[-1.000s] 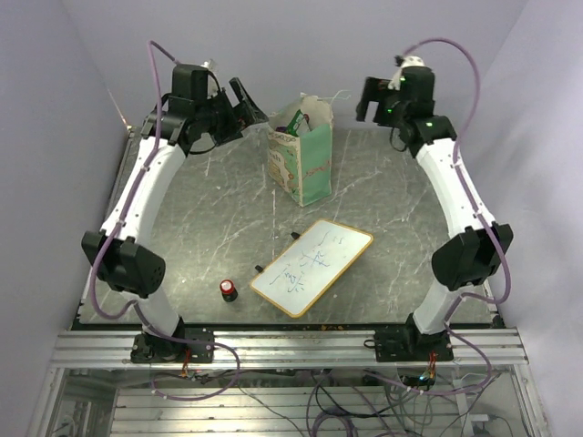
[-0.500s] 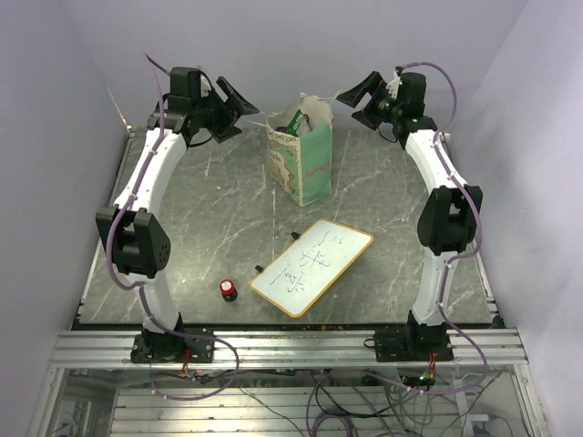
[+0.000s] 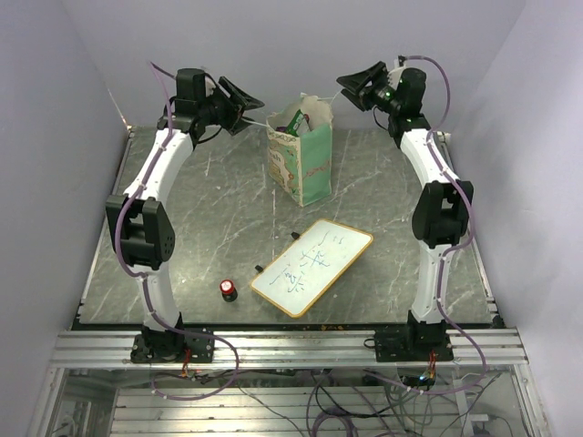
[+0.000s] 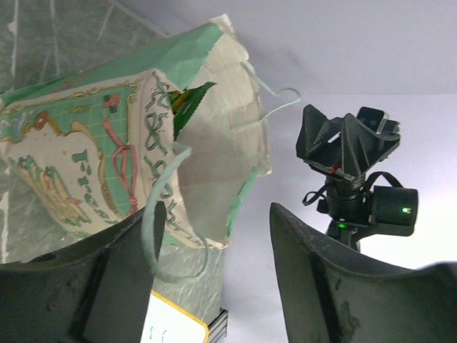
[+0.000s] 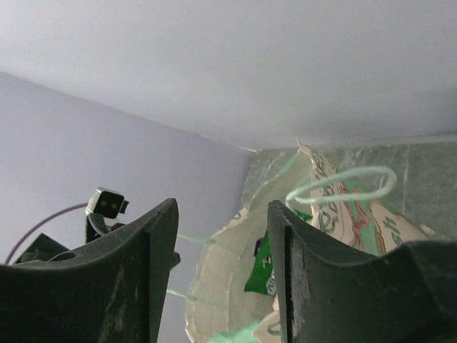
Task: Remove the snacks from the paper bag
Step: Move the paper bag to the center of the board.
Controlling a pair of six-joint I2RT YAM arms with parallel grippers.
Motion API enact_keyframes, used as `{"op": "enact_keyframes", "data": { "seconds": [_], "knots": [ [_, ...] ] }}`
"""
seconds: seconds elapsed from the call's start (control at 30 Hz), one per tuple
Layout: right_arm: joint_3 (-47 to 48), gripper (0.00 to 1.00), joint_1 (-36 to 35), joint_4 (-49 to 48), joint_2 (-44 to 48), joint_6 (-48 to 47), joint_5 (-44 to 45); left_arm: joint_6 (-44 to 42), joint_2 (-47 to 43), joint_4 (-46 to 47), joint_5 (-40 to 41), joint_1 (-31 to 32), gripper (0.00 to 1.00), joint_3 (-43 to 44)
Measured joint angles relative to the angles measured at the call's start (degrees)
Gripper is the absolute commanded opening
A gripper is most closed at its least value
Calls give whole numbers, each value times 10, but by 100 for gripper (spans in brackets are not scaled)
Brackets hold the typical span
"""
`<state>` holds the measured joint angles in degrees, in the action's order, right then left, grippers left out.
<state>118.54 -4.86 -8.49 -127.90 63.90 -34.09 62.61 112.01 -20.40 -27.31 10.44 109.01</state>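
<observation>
The green paper bag [image 3: 301, 159] stands upright at the back middle of the table, mouth open, string handles loose. A green-and-white snack packet [image 3: 293, 120] pokes out of its mouth; it also shows in the right wrist view [image 5: 260, 268] and as a green tip in the left wrist view [image 4: 189, 100]. Other snacks are hidden inside. My left gripper [image 3: 248, 100] is open, raised just left of the bag mouth. My right gripper [image 3: 353, 84] is open, raised just right of it. Both are empty. The bag shows in the left wrist view [image 4: 86, 150] and in the right wrist view [image 5: 228, 286].
A wood-framed whiteboard [image 3: 312, 266] lies in front of the bag. A small black cylinder with a red cap [image 3: 228, 289] stands to its left. Purple walls close in the back and sides.
Both arms have come down a little and swung inward toward the bag mouth. The left gripper moved toward the back wall, the right gripper moved left. The bag has not moved.
</observation>
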Motion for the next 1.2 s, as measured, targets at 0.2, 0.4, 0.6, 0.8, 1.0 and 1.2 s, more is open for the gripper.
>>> {"op": "enact_keyframes", "data": {
  "seconds": [0.2, 0.4, 0.6, 0.8, 1.0, 1.2],
  "knots": [
    [50, 47, 0, -22, -42, 30, 4, 29, 2, 39, -3, 0, 57, -1],
    [43, 56, -4, -24, -57, 37, 5, 41, 4, 56, -10, 0, 51, -8],
    [10, 62, -2, -6, -42, 4, 8, 54, 4, 64, -20, -1, 34, -15],
    [-37, 61, 7, 3, -16, -9, 11, 61, 5, 72, -31, -4, 21, -15],
    [-25, 52, 6, 2, -16, 1, 10, 71, 10, 77, -42, -5, 15, -14],
    [1, 47, 4, -23, -23, 30, 8, 84, 24, 83, -49, -5, 7, -6]
  ]
}}
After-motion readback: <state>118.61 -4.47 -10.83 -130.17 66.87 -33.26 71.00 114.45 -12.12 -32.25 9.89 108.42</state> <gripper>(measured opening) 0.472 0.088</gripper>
